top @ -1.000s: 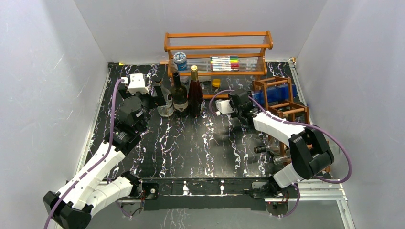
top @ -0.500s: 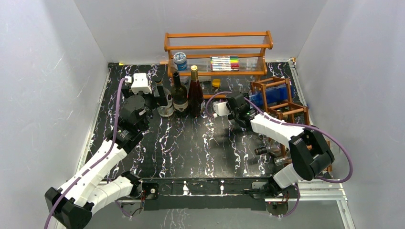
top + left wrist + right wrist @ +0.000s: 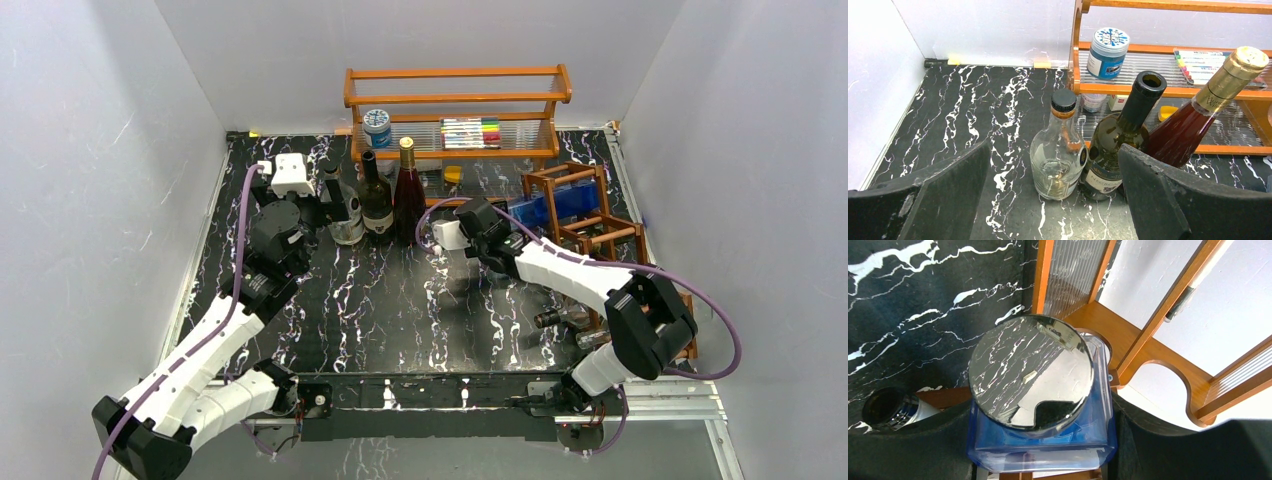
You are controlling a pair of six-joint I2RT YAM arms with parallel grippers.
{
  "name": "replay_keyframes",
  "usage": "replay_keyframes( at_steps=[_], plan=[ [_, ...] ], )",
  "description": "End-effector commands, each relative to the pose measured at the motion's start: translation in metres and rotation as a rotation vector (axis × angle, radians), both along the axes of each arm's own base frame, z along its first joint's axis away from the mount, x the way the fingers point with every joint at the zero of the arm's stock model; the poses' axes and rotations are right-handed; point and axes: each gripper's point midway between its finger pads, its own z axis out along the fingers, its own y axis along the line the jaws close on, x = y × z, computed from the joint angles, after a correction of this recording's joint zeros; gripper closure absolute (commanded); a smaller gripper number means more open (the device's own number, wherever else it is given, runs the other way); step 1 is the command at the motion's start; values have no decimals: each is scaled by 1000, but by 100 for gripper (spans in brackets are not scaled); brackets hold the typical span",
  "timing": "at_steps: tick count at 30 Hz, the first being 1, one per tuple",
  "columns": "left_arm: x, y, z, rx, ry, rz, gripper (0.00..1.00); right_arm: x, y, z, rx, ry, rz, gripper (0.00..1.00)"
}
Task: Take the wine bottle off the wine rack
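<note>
**Blue bottle gripped at the rack.** A blue wine bottle (image 3: pixel 1038 442) with a mirror-bright round cap lies on its side in the top cell of the wine rack (image 3: pixel 612 232), right of centre in the overhead view. Its cap end pokes out toward the middle of the frame. The right gripper (image 3: pixel 1040 407) has its jaws pinching the bottle just behind the cap, one dark finger on each side.

At the overhead frame's lower right, the rack's lower cells hold more bottles. One bottle neck (image 3: pixel 552 318) and a second neck (image 3: pixel 592 340) beside it stick out over the black, white-veined surface (image 3: pixel 400 300).

Three bottles stand upright in a tight row at upper centre:
- a clear bottle (image 3: pixel 1055 170) with a black cap
- a dark green bottle (image 3: pixel 1138 112) with an open mouth
- a reddish bottle (image 3: pixel 1178 127) topped with gold foil

The left gripper (image 3: pixel 1055 152) faces this row with its jaws spread wide and nothing between them. In its wrist view the clear bottle shows beyond the gap.

Along the top of the overhead frame, an orange shelf (image 3: pixel 455 98) with clear panels holds one blue-lidded jar (image 3: pixel 377 125) and one pack of coloured markers (image 3: pixel 470 132). One small yellow item (image 3: pixel 453 175) sits below the shelf; what it is cannot be told.
</note>
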Motion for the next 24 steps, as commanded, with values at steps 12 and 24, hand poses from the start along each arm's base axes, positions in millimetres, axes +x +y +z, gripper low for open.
replay_keyframes(
  at_steps=[12,24],
  plan=[
    [-4,7,23,-28,-64,29,2,-12,56,44,191,-94,47,100],
    [-4,7,23,-27,-66,29,2,-24,78,62,271,-123,60,100]
  ],
)
